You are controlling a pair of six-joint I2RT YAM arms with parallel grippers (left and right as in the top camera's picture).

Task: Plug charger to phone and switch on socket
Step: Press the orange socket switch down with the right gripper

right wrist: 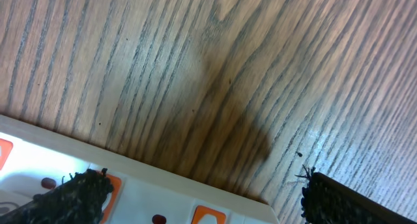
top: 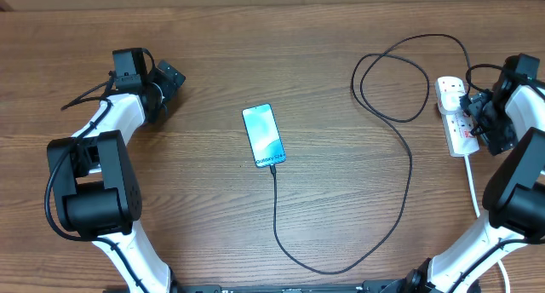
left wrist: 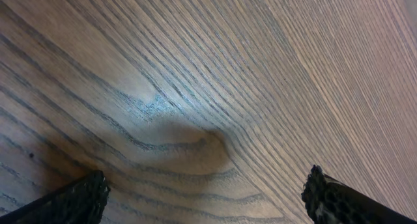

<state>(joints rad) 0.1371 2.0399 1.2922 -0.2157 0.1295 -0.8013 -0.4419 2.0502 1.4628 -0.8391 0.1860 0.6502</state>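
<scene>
Wooden table: charger appeared joined to phone; socket at three o'clock, switching unconfirmed; left gripper and right gripper gaped empty.

Phone lies at the centre of the bench. Charger runs from its near end, looping right to the socket at the right edge.

A brown wood-grain table carries a phone, lying screen up near the middle. The black charger cable runs from the phone's near edge in a wide curve to the right, makes 1 loop at the far side, and reaches the white socket by the right edge. The socket's thick white cord trails toward the near edge.
</scene>
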